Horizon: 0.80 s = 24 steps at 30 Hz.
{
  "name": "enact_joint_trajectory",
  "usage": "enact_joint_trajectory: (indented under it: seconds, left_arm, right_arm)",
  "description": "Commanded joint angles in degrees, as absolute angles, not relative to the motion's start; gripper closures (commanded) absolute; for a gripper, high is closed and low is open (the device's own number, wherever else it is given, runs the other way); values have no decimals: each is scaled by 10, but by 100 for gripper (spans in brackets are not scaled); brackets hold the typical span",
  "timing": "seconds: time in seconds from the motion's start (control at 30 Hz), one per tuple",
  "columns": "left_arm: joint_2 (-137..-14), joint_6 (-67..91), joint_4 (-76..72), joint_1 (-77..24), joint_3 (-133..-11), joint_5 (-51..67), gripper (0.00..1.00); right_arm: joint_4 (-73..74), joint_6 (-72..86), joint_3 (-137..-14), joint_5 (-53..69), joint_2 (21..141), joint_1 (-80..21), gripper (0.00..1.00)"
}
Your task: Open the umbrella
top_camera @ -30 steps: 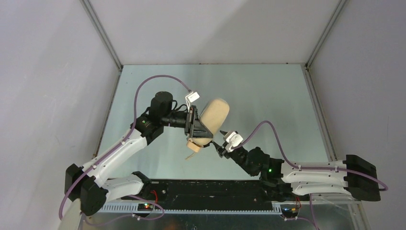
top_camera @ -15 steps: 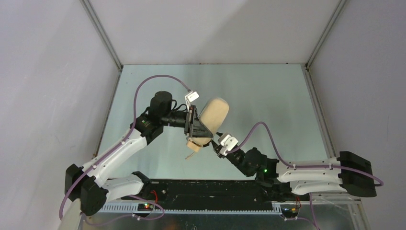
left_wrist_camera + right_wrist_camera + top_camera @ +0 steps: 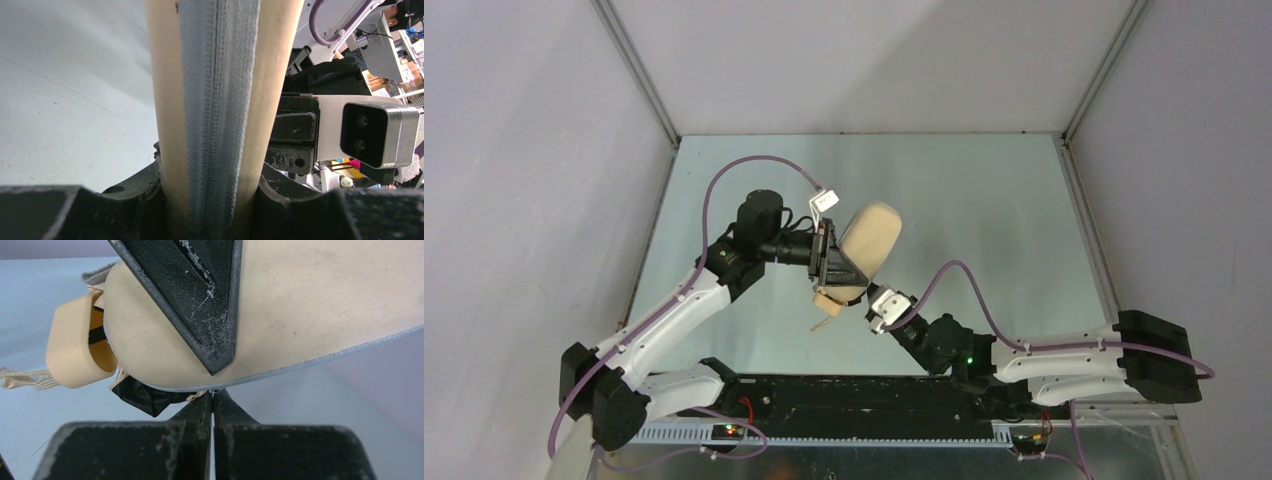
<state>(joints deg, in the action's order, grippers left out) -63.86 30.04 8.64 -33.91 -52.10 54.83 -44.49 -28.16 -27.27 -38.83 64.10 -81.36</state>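
The umbrella [image 3: 871,238] is a folded tan-beige bundle held above the table, tilted, with its stubby beige handle [image 3: 828,302] at the near end. My left gripper [image 3: 835,268] is shut on its middle. In the left wrist view the tan fabric [image 3: 165,100] and a grey zip strip [image 3: 217,100] fill the gap between my jaws [image 3: 210,200]. My right gripper [image 3: 213,396] is shut, its tips pinching a tiny pale bit at the umbrella's [image 3: 310,300] grey seam. The handle [image 3: 75,350], a cord [image 3: 25,380] and a fold of black fabric [image 3: 145,395] show to the left.
The pale green table [image 3: 984,210] is walled by white panels on three sides. My right wrist's camera housing [image 3: 375,132] hangs close beside the umbrella. Purple cables [image 3: 754,170] loop above both arms. A black rail [image 3: 854,400] runs along the near edge.
My right arm slid left and in toward the umbrella's near end, and its jaws went from open to shut at the grey seam. The left arm and umbrella held still.
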Motion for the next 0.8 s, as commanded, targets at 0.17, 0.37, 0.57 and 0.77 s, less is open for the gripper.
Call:
enact_joint_trajectory:
  seconds: [0.17,0.37,0.57,0.77]
  left_arm:
    - [-628,303,51,-338,-524,574,97]
    - [-629,301,55,-338,-523,572,100]
    - [-626,295,65,-340,-522,568,100]
    - [-622,291,69,-345,-523,565,100]
  right_arm:
    - [-506,-308,-303,-463,644,-820,100]
    - [-513,-326,-303,-477,643,-816,100]
    - [-497,-324,-303,-479,615,-806,100]
    - [-457,-301,-303,-464,569,-795,100]
